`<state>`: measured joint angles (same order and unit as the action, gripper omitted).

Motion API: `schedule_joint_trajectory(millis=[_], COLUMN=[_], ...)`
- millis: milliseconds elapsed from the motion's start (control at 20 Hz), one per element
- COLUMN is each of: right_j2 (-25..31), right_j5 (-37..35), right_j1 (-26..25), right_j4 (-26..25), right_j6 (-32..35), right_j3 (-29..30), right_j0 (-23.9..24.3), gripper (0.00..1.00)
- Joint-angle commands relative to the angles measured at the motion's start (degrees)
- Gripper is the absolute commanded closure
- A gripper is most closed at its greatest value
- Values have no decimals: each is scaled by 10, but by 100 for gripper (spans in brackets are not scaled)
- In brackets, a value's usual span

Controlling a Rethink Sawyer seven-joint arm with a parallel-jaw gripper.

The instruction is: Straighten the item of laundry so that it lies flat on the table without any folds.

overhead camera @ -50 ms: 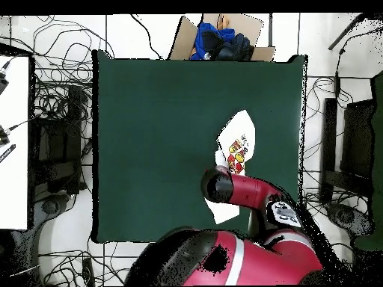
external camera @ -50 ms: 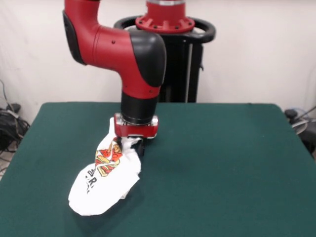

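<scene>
Shirt (external camera @ -50 ms: 106,175) is bunched into a long crumpled lump on the table (external camera @ -50 ms: 222,163). In the front view it sits left of centre, running from under the arm (external camera @ -50 ms: 123,54) toward the near left corner. Part of the orange-red print and a bit of black lettering show on top; the rest is plain white, folded over itself. From overhead, the shirt (overhead camera @ -50 ms: 238,142) lies a little right of the middle of the table (overhead camera @ -50 ms: 149,112), partly under the arm, with a white bit poking out on the robot's side.

Handling-wise I'd say it's light, soft and floppy. It won't hold any shape, it'll drape and drag, and on that matte top it probably grips a little instead of sliding freely. Best place to grab would be a real edge like a hem, shoulder or sleeve, not the middle of the bundle, or you just lift a wad. I can't pick out a clean hem from here; it's all tucked in.

Gripper (external camera @ -50 ms: 138,146) is right down at the upper end of the shirt, touching or buried in the cloth. Only a dark tip shows below the red wrist, so I can't tell how wide it's set or whether it actually has fabric pinched.
</scene>
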<state>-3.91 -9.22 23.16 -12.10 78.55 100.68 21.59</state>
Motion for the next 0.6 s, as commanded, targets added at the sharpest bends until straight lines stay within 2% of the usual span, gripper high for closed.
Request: schedule_joint_trajectory(millis=[50, 550, 600], right_j2=[64, 81, 82], right_j5=[-62, -70, -70], right_j1=[-57, -50, -50], right_j4=[-13, -31, -33], right_j6=[20, 17, 16], right_j3=[-63, -63, -63], right_j0=[26, 33, 34], gripper=[0, 0, 100])
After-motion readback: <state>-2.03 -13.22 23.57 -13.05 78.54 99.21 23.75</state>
